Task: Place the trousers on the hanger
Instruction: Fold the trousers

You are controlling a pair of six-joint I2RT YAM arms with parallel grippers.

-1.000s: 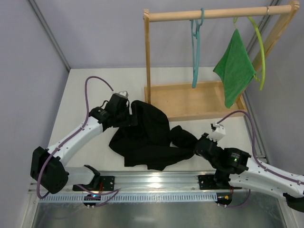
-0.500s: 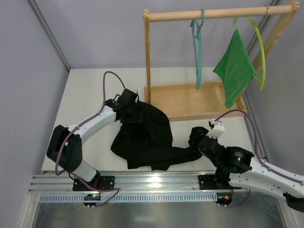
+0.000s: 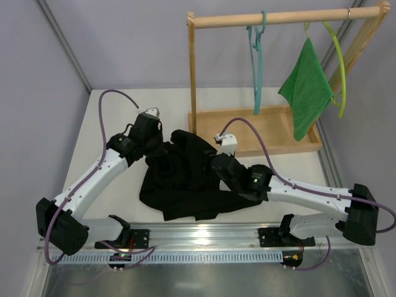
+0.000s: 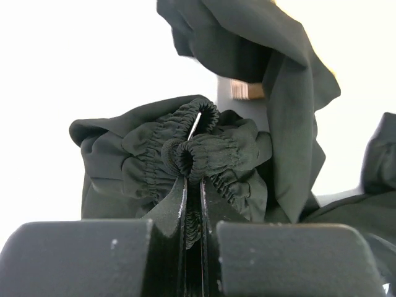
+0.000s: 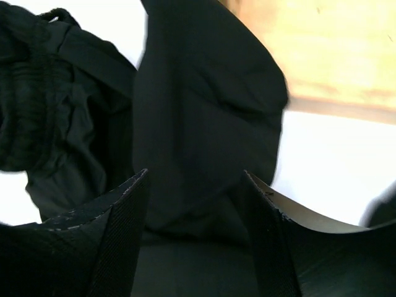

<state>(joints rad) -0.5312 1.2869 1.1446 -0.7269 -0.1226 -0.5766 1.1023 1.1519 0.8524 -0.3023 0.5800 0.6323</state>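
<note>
Left fingers (image 4: 172, 213) are clenched tight, and pinched between them is the gathered elastic waistband (image 4: 198, 151) of the black trousers (image 4: 124, 173). The ruffled band bunches up just past the tips, with a looser fold of fabric standing above it at 1 o'clock.

Over on the other side, the right fingers (image 5: 120, 241) are spread apart, released. A smooth dark fold of the trousers (image 5: 204, 124) sits in the gap ahead of them; whether it touches the pads I cannot tell.

Out to the top view now: the trousers (image 3: 185, 182) lie in a crumpled heap on the white table (image 3: 111, 111), in the middle of its near half. The left arm (image 3: 99, 176) reaches in from 8 o'clock and meets the heap at its 10 o'clock edge. The right arm (image 3: 297, 189) comes in low from 4 o'clock, and its wrist sits over the heap's 2 o'clock edge.

Beyond, at 1 o'clock from the heap, stands the wooden rack (image 3: 192, 74), its tray (image 3: 247, 133) just behind the fabric. The teal hanger (image 3: 255, 68) hangs by its hook from the rail (image 3: 284, 17), well apart from the trousers. At its 3 o'clock, a green cloth (image 3: 305, 86) drapes on a yellow-green hanger (image 3: 340, 68).
</note>
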